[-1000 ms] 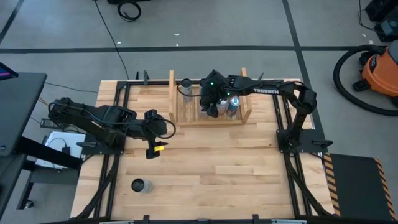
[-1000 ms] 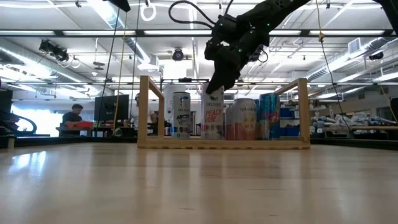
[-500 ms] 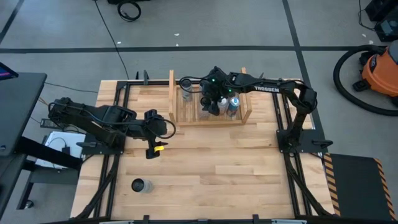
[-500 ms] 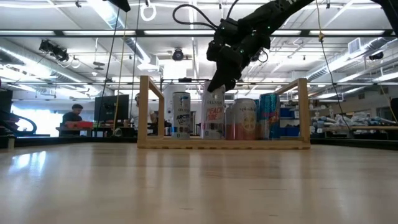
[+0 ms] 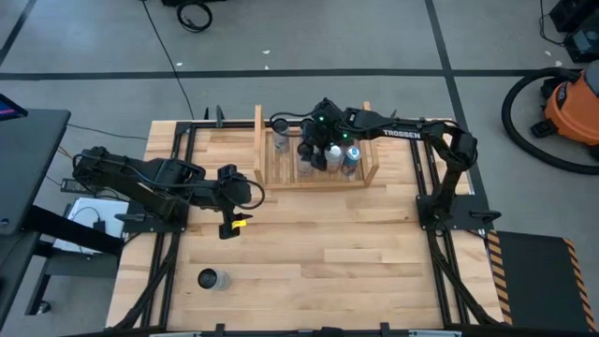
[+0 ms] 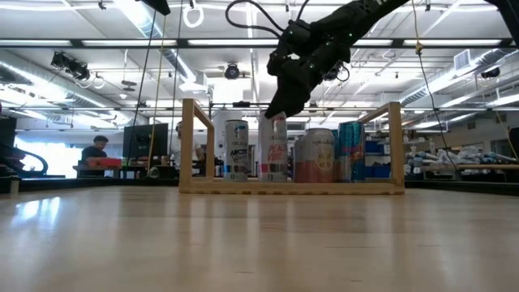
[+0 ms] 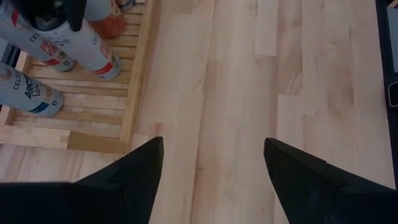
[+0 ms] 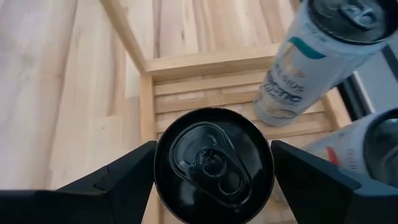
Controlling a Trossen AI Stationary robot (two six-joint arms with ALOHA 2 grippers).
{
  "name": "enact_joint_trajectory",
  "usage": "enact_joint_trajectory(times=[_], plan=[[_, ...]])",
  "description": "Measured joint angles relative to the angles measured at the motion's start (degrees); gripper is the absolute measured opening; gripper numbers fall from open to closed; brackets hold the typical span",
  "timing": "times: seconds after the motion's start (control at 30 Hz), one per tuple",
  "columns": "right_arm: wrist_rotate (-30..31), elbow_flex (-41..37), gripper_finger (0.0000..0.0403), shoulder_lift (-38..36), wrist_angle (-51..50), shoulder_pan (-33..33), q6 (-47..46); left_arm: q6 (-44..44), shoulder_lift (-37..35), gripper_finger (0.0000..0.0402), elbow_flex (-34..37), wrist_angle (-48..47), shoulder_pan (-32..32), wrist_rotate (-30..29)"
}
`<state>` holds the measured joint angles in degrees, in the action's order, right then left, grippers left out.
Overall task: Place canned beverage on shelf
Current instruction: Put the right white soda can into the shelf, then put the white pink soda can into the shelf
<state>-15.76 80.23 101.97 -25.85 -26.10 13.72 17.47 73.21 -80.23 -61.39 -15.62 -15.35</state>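
The light wooden shelf [image 5: 264, 168] stands at the table's far middle and also shows in the low view [image 6: 197, 146]. On it stand a white can [image 6: 236, 150], an orange can [image 6: 318, 156] and a blue can [image 6: 350, 150]. My right gripper [image 6: 277, 109] is over the shelf, open around a tall white can with red lettering and a black top [image 6: 273, 150]. My left gripper [image 5: 230, 221] waits open and empty left of the table's middle. Another can [image 5: 210, 279] stands upright on the table near the front left. My right gripper has the tall can's top end [image 8: 214, 165] between its two fingers [image 8: 124, 171], one on each side just under the rim. The fingers come from above, slanting down from the table's right. The can stands upright, its bottom level with the other cans on the shelf.
The tall can stands between the white can [image 8: 305, 62] and the orange can, with free slats toward the shelf's left side board [image 7: 140, 74]. Bare wooden tabletop lies in front of the shelf. Dark frame rails [image 5: 178, 187] run along the table's left and right sides.
My right gripper has moved a little toward the table's far edge and opened around the tall can. The can has stayed upright and between the gripper's fingers.
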Motion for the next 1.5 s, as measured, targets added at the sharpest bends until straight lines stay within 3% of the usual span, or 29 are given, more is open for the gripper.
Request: enact_joint_trajectory(times=[0.6, 0.8, 1.0, 1.2, 1.5], plan=[[1.17, 1.13, 0.0321, -1.25, -1.64, -0.03, 0.02, -0.21, 0.0, 0.0279, 0.0, 0.02, 0.0, -0.12], [1.15, 2.43, 0.0321, -5.42, -1.65, -0.03, -0.25, 0.57, 0.0, 0.0279, 0.0, -1.12, 0.02, -4.37], [1.12, 2.54, 0.032, -11.08, -3.73, 0.63, -2.29, 8.23, 0.0, 0.0279, 0.0, -4.6, -0.13, -4.08], [1.1, 2.56, 0.032, -15.38, -6.31, 2.02, -3.45, 17.85, 0.0, 0.0279, 0.0, -4.5, -1.38, 2.57], [1.11, 2.56, 0.032, -17.88, -10.96, 2.39, -3.52, 36.69, 0.0, 0.0279, 0.0, -4.46, -6.88, 2.77]])
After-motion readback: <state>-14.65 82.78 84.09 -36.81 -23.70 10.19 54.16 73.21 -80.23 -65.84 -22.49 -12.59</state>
